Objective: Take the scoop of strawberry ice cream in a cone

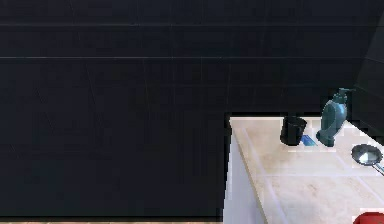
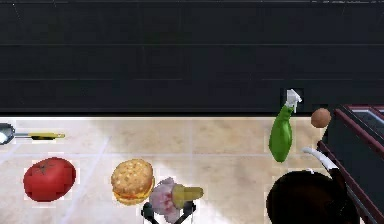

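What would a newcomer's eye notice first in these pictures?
A round red tomato and a golden-bun burger sit on the pale counter at the arm side view's lower left. Beside them is a pink ice cream scoop in a tan cone; a green spray bottle stands farther right.

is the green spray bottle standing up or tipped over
Upright: the green spray bottle stands on the counter, white nozzle on top.
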